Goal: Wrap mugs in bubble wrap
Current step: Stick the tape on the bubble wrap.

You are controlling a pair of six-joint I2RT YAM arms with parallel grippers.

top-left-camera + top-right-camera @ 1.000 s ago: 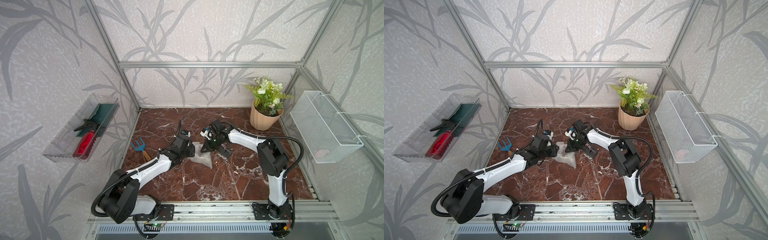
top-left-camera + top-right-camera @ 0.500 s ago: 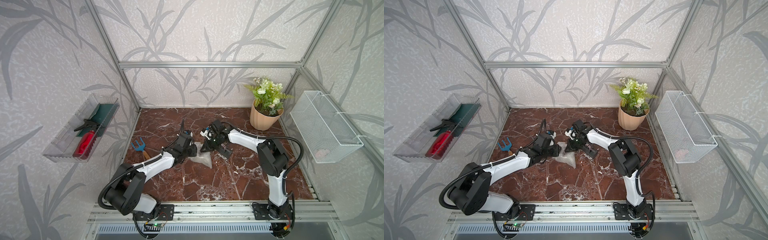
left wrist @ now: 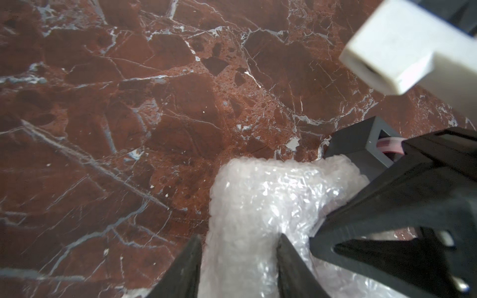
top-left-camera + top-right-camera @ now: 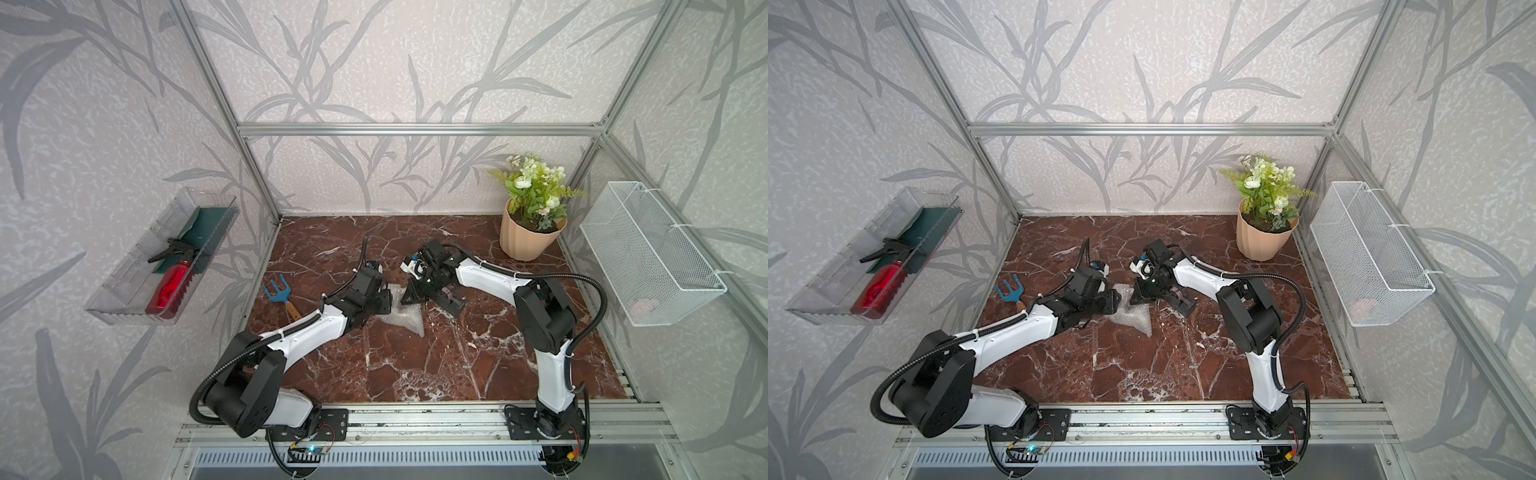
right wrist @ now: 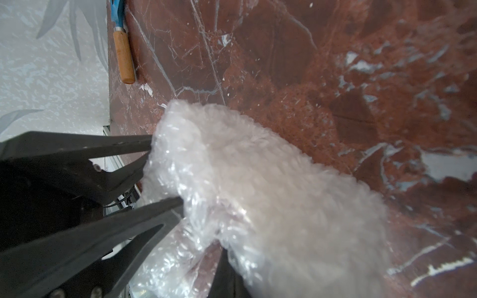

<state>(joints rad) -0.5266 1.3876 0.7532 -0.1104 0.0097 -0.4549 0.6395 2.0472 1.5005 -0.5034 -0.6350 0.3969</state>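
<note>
We see the bubble wrap [image 4: 406, 322] bunched up mid-tabletop [image 4: 436, 365], btwn both hands. L hand [image 3: 239, 240] is part-open, fingers [image 3: 185, 268] either side of the bundle. R hand [image 4: 406, 300] is closed, pinching a wrap fold opposite L hand.

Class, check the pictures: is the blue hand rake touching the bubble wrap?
Apart. In both top views bare marble and the left arm lie between the blue hand rake and the bubble wrap.

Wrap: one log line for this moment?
wrap bunched | left gripper astride it, grip unclear | right gripper shut on it | mug unseen
</note>
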